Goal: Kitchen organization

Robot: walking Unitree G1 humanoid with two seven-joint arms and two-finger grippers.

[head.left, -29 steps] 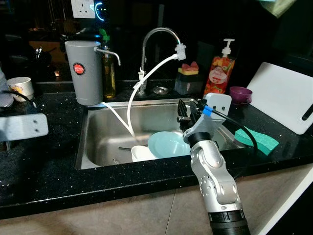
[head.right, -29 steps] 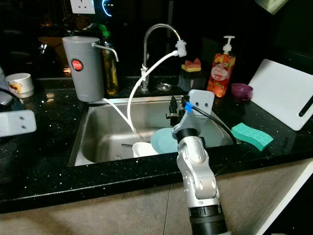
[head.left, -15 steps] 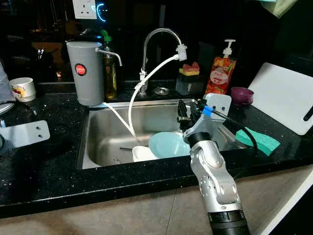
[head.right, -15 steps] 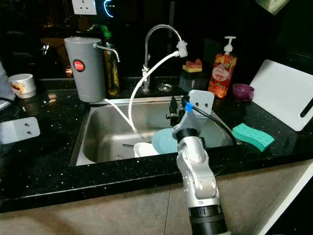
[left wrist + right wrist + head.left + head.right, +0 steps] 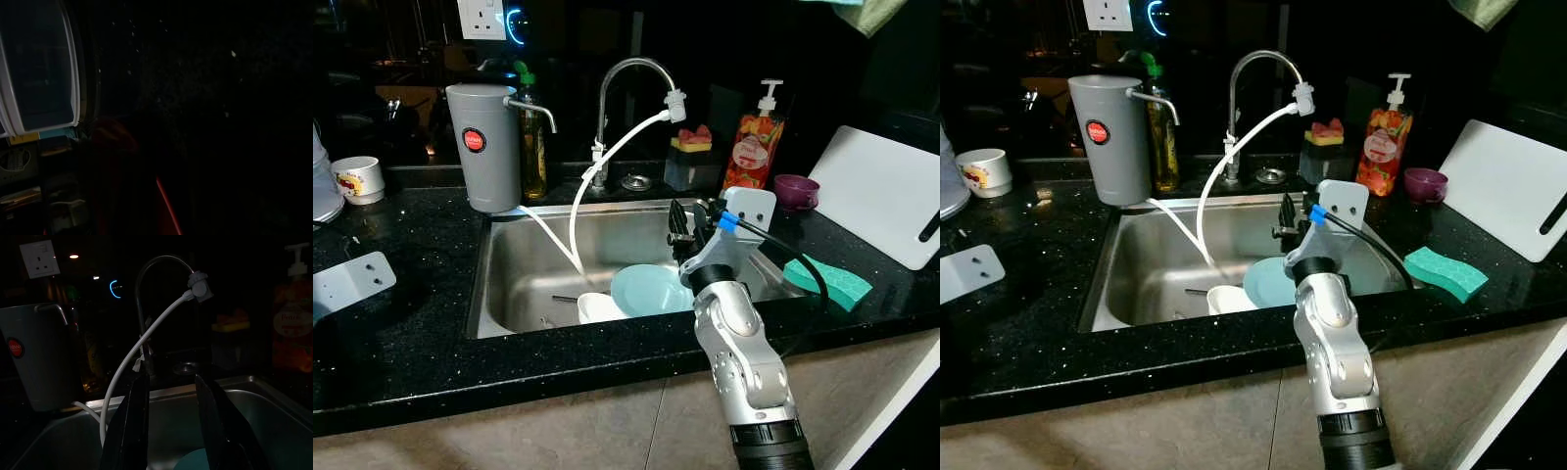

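Right claw (image 5: 683, 221) hung empty above the sink (image 5: 509, 245), its 2 fingers parted, staying still.

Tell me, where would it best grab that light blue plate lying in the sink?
Probably the plate's near rim, from above with the right gripper hovering open over it: it lies tilted against the white bowl, so that edge looks raised enough to pinch.
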